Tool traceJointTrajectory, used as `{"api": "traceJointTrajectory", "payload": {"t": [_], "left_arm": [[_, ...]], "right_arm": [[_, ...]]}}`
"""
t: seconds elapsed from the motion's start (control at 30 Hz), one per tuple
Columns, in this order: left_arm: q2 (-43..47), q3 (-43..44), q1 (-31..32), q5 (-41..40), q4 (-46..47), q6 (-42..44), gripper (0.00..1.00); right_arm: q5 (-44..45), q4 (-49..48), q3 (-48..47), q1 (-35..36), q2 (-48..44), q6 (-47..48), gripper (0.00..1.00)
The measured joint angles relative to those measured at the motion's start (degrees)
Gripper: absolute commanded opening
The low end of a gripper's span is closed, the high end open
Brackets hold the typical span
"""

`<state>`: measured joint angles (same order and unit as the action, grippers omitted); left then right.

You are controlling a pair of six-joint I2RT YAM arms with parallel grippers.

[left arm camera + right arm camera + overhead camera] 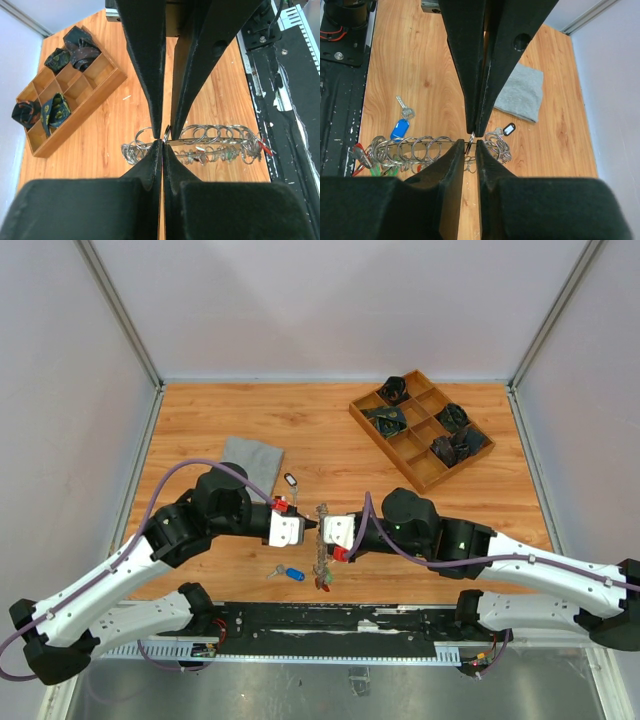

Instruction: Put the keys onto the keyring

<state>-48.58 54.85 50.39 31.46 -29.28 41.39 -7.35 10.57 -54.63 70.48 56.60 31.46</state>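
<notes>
**A:** Left wrist view first. Why is the left gripper [163,139] set like that?

**B:** Its black tapered fingers are clamped on the thin wire of the keyring [210,142]. They hold it edge-on between the arms, over the table [330,430]. I judge that steadies the hoop while the other arm closes to take it over.

**A:** And the right gripper [473,138]?

**B:** It faces the left one across the hoop. Its fingers are nearly together around one small split ring [471,135], but I cannot tell whether they truly pinch it.

**A:** What is the keyring like?

**B:** It is a thin steel hoop strung with bright little rings and silver keys [367,157], with red and green tags bunched at one end. I'd guess it is springy and slippery.

**A:** Further out?

**B:** A blue-tagged key [400,129] lies loose on the glossy wood near the arms' bases. A black-tagged key [291,480] lies beside a soft grey cloth [522,95]. A wooden compartment tray [80,117] sits well apart.
</notes>
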Motion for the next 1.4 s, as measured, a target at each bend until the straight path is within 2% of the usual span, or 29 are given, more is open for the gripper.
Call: {"api": "traceJointTrajectory", "payload": {"t": [0.1,0.23,0.4,0.53,0.87,1.13,1.4], "left_arm": [[0.2,0.0,0.0,-0.2,0.0,0.0,0.00],[0.5,0.0,0.0,-0.5,-0.4,0.0,0.02],[1.7,-0.1,0.0,-0.4,0.7,-0.9,0.27],[5.2,-1.6,0.0,-0.3,6.8,-4.4,0.35],[14.7,-9.0,0.0,1.6,23.1,-16.2,0.30],[15.5,-14.1,0.0,1.6,33.1,-22.5,0.28],[15.5,-14.9,0.0,0.6,38.3,-24.5,0.27]], "right_arm": [[0.1,0.0,-0.1,0.0,0.3,-0.2,0.01],[0.4,0.0,-0.5,0.0,0.7,-0.4,0.01],[0.4,-0.9,-0.5,0.0,0.4,-0.4,0.01],[0.5,-3.8,1.4,0.0,-1.8,-0.4,0.00],[-5.6,-18.2,8.4,0.0,-9.8,-1.0,0.00],[-9.2,-29.3,10.6,0.0,-11.0,-4.2,0.00],[-11.5,-33.4,11.1,0.0,-11.1,-6.0,0.00]]}}
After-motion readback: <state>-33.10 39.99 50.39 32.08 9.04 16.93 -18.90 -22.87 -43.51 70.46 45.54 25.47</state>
